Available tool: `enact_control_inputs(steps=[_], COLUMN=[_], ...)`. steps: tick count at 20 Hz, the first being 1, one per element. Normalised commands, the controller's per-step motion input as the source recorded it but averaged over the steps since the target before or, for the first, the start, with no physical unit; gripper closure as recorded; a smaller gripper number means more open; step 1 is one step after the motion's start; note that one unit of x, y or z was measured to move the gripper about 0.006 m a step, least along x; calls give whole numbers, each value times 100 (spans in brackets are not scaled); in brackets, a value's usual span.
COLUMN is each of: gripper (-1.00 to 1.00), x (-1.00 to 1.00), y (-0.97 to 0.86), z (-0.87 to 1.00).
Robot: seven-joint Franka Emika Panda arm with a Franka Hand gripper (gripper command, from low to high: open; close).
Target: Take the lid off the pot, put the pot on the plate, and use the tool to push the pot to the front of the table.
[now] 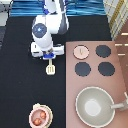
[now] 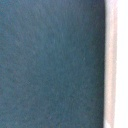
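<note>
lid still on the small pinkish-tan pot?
No: the small pale pink lid lies on the stove panel, the pot sits open; the gripper holds the cream spatula.

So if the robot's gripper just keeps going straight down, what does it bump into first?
Most likely the tool. The gripper points down over the black table, and the spatula's handle reaches up to it, head toward the exterior view's bottom. From this steep view I can't tell whether they already touch.

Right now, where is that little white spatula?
The tool hangs from the gripper over the table, in the exterior view's left half, level with the lower left burner on the stove.
</note>
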Motion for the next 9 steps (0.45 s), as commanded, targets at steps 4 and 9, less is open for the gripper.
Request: enact_control_inputs(steps=[4,9], gripper=[-100,-100], x=[-6,11], y=[2,-1], z=[100,100])
